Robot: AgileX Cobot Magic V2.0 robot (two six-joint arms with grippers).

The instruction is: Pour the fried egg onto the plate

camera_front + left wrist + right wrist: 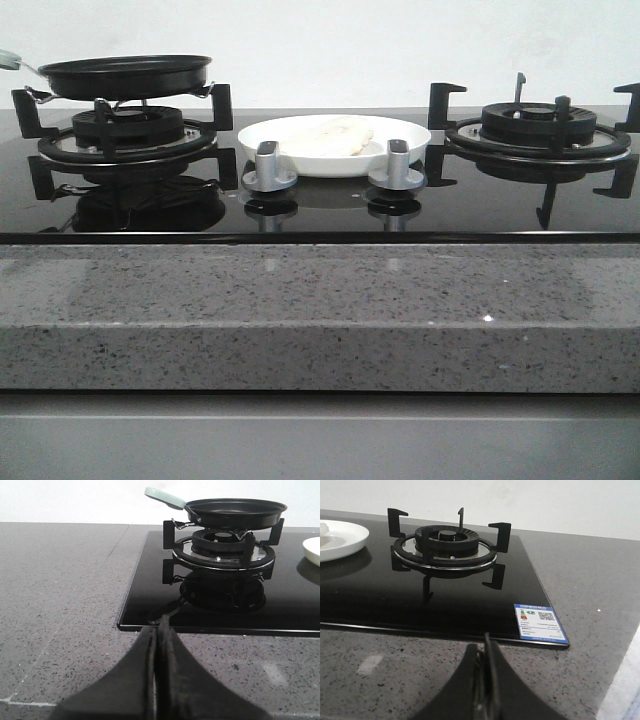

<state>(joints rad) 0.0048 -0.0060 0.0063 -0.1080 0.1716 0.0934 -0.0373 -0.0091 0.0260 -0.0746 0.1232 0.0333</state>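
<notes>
The white plate [400, 150] rests on the black glass hob between the two burners, and the pale fried egg [335, 136] lies in it. A black frying pan [125, 75] with a mint handle [165, 497] sits on the left burner; its inside is hidden from here. In the left wrist view my left gripper [158, 630] hangs shut and empty over the grey counter, short of the hob's front left corner. My right gripper [482, 647] is shut and empty over the counter before the right burner [445, 547]. The plate's edge shows in both wrist views [312, 550] [347, 542].
Two silver knobs [270, 168] [396, 165] stand in front of the plate. A blue-and-white label [540, 624] is stuck at the hob's front right corner. A speckled grey stone counter [320, 310] surrounds the hob, with a white wall behind.
</notes>
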